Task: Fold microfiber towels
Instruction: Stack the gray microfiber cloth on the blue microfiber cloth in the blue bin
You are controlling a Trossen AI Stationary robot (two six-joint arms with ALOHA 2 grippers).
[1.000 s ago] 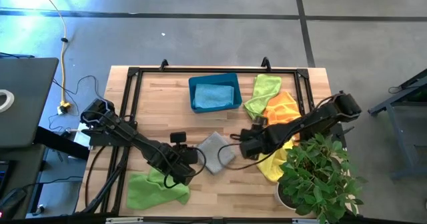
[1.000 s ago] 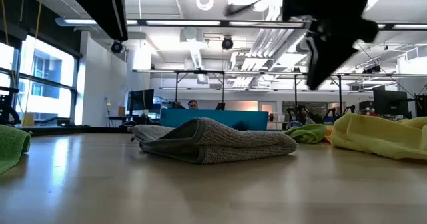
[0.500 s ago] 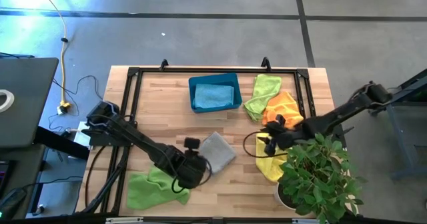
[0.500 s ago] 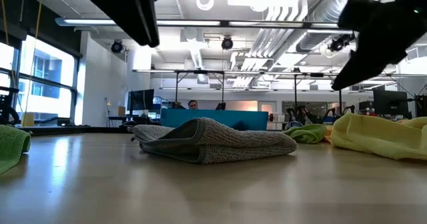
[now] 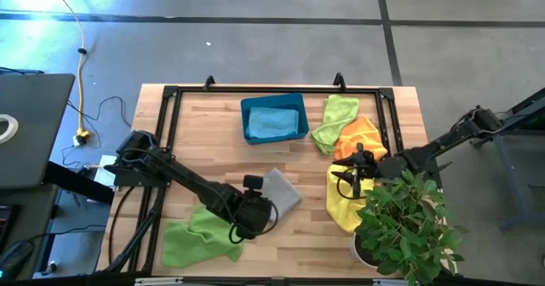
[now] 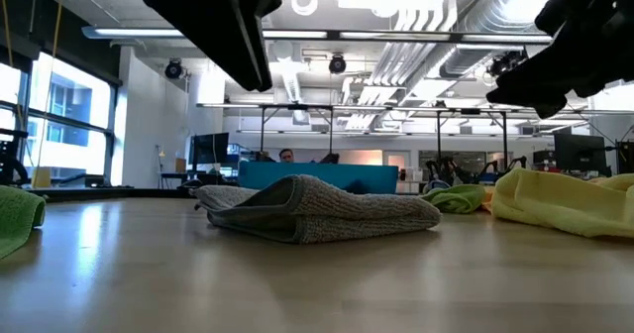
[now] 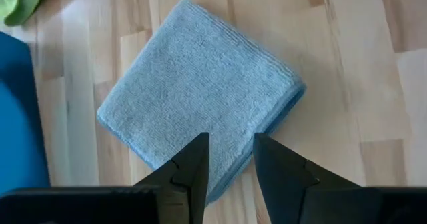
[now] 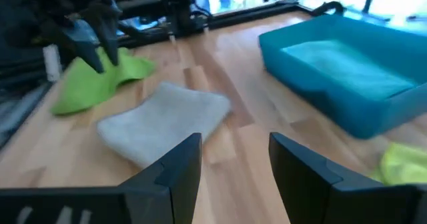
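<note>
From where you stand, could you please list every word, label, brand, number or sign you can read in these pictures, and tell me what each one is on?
There is no readable text in any view.
The grey folded towel, the teal bin and the wooden table carry no labels or markings that show.
The room behind the table in the low view holds screens and fixtures, but anything written there is too small to read.

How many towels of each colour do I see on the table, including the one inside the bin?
Lime green: 2, one at the near left, one by the far right
Grey: 1, folded at the middle
Light blue: 1, in the teal bin
Orange: 1
Yellow: 1
Total: 6 towels
</note>
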